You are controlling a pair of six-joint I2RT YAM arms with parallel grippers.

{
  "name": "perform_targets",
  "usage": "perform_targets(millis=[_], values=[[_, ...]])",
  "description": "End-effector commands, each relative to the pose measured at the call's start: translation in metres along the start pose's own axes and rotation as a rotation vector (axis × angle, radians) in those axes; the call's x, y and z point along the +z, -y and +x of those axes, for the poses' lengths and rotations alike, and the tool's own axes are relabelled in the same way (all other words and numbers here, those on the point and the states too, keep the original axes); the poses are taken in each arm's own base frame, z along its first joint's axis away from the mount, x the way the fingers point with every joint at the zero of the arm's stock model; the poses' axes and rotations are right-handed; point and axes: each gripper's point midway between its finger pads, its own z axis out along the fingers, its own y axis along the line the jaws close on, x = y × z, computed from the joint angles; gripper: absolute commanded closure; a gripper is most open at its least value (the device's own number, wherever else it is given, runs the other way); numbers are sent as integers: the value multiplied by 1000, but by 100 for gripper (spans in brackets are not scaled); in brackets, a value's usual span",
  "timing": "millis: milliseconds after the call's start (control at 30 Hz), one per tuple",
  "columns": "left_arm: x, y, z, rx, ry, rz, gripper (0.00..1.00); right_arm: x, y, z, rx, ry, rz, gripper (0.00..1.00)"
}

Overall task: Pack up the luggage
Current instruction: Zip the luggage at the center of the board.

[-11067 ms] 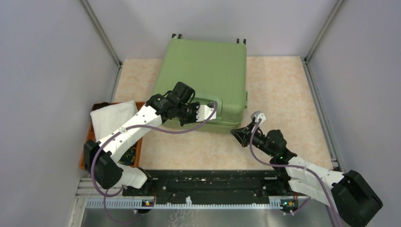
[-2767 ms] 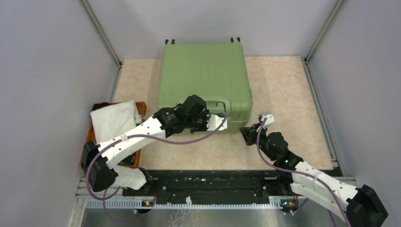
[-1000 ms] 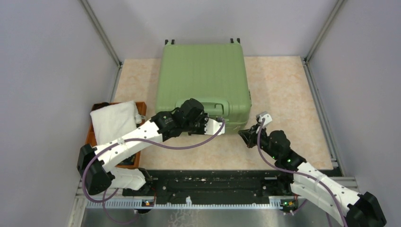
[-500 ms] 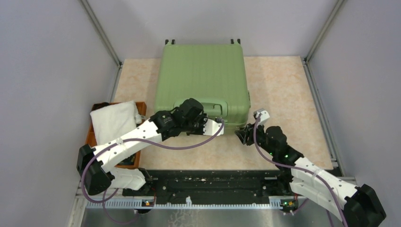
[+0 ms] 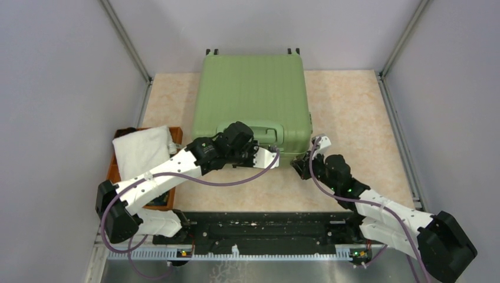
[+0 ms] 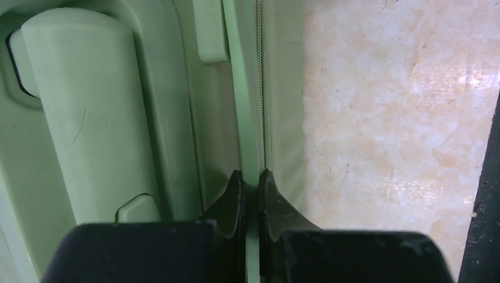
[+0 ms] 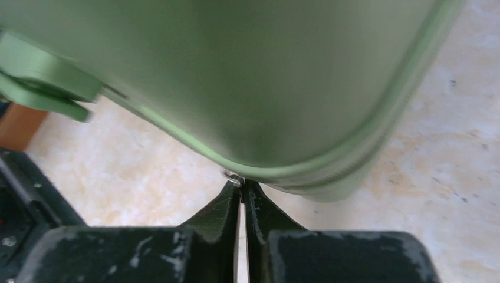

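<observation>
The luggage (image 5: 253, 88) lies closed just ahead of my fingertips, my left pincer (image 6: 250, 187) nipped nearly shut on its zip seam (image 6: 262, 88) and my right pincer (image 7: 242, 191) pinching what looks like the zip tab (image 7: 232, 175), and since I judge the shell stiff, slick and bulky, the tab and the handle (image 6: 76, 118) to my left pincer's left are the fair holds.

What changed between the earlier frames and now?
The suitcase was turned square to the table. In the last second the right gripper edged left to its near right corner. The left gripper stays on the front seam; the cloth in the tray is unmoved.
</observation>
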Motion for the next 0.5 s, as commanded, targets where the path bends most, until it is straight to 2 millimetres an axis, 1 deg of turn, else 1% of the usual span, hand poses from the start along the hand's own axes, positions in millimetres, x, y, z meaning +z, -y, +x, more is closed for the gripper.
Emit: perform_targets(millis=[0, 100, 200, 267, 333, 467], values=[[-90, -91, -96, 141, 344, -381, 100, 1, -13, -62, 18, 213, -3, 100], [-88, -88, -93, 140, 334, -375, 100, -7, -1, -60, 47, 226, 60, 100], [-87, -84, -88, 141, 324, -370, 100, -17, 6, -57, 48, 216, 99, 100], [-85, -81, -85, 142, 319, -364, 100, -22, 13, -51, 36, 179, 137, 100], [-83, -78, -82, 148, 311, -358, 100, -24, 19, -46, 28, 153, 166, 100], [-81, -73, -76, 152, 298, -351, 100, -28, 27, -46, 28, 144, 203, 100]])
